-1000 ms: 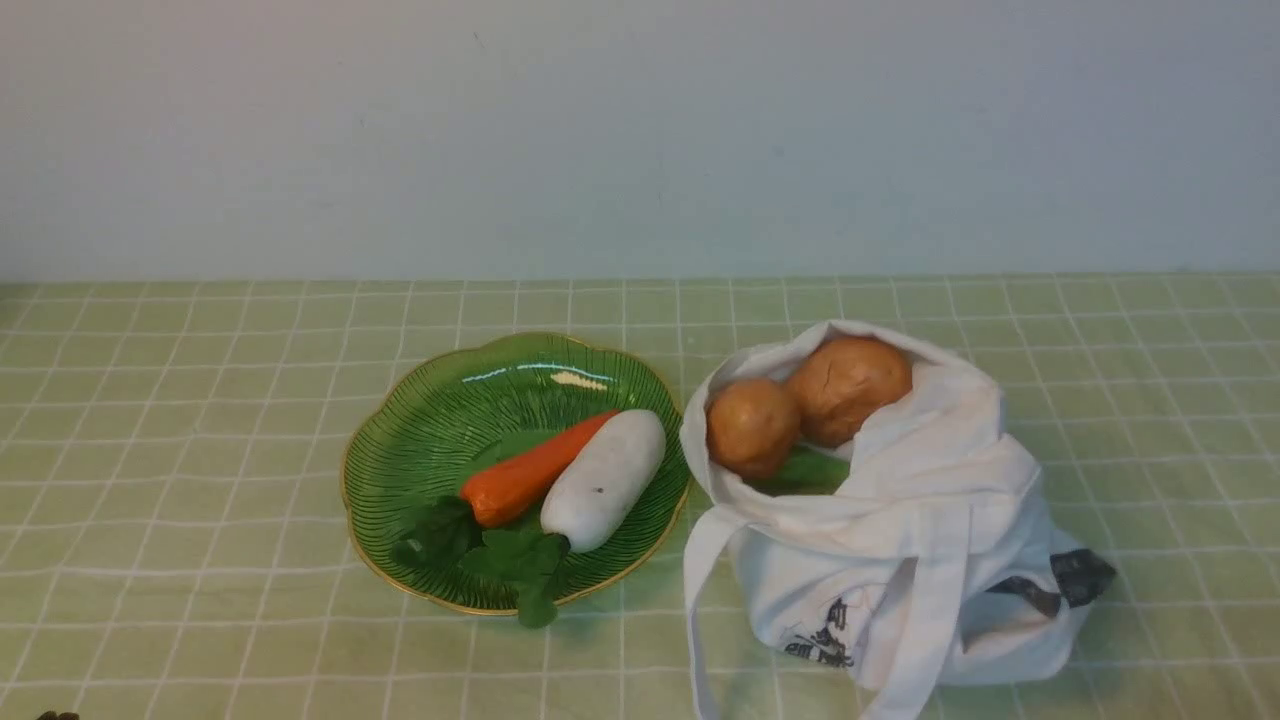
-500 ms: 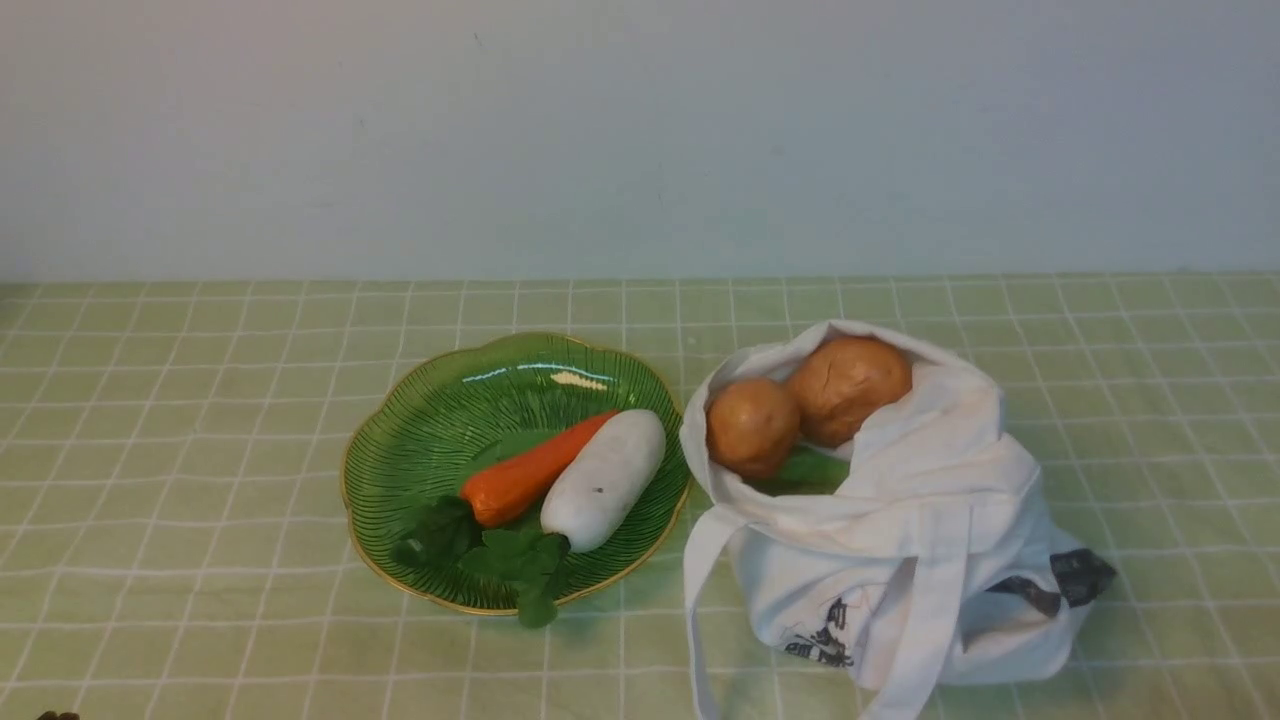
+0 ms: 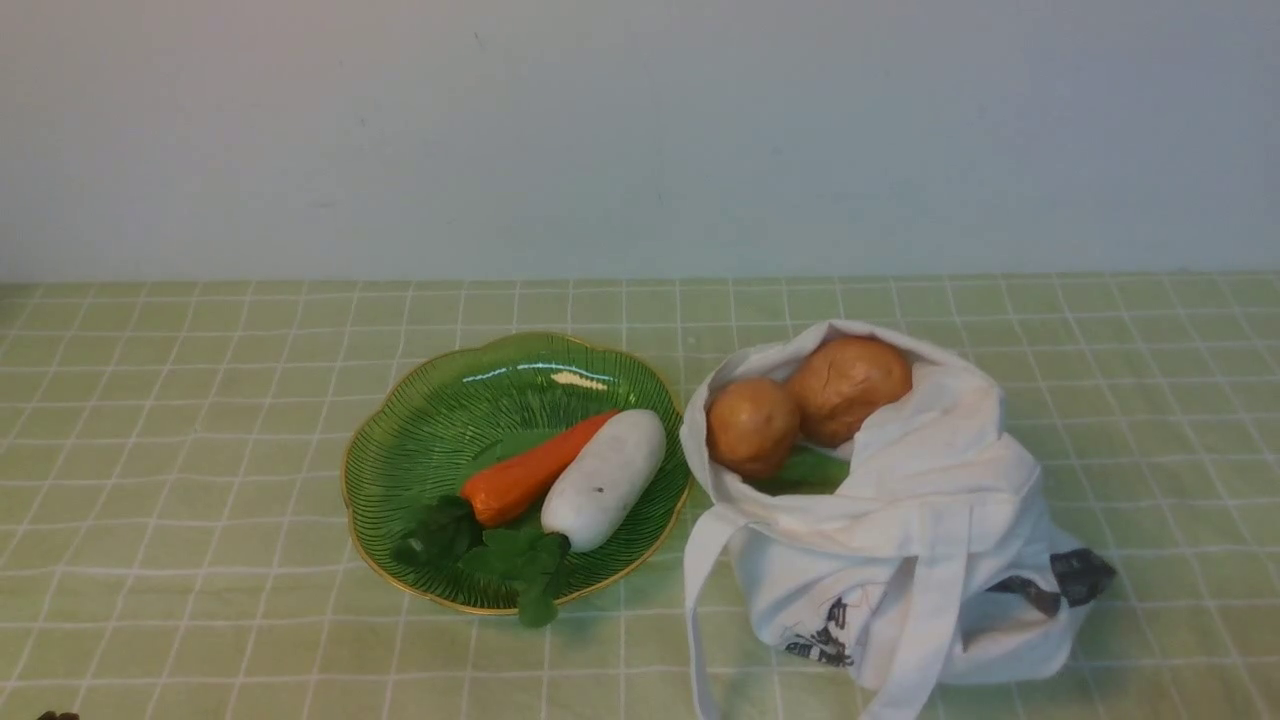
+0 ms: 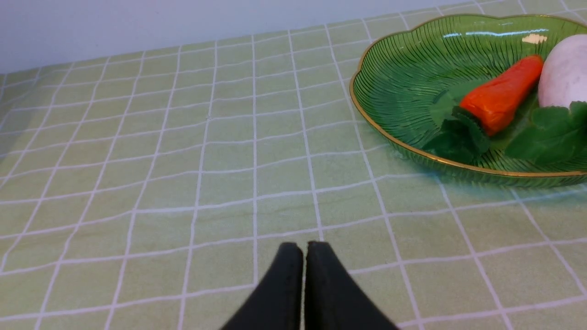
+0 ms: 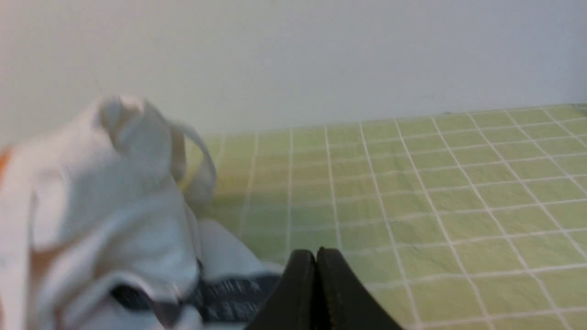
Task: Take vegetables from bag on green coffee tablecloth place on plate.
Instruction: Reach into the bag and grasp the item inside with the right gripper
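Note:
Two brown potatoes, a smaller one (image 3: pixel 752 425) and a larger one (image 3: pixel 848 388), sit in the open mouth of the white cloth bag (image 3: pixel 900 560), which stands on the green checked tablecloth (image 3: pixel 200 450). The green ribbed plate (image 3: pixel 440 420) lies left of the bag and holds a carrot (image 3: pixel 530 470) and a white radish (image 3: pixel 605 480) with green leaves. My left gripper (image 4: pixel 304 247) is shut and empty over bare cloth, well short of the plate (image 4: pixel 403 82). My right gripper (image 5: pixel 316 255) is shut and empty beside the bag (image 5: pixel 105 206). Neither arm shows in the front view.
A pale wall (image 3: pixel 640 130) runs behind the table's far edge. A long white strap (image 3: pixel 700 600) hangs from the bag toward the front edge. A green leaf (image 3: pixel 805 470) lies inside the bag under the potatoes.

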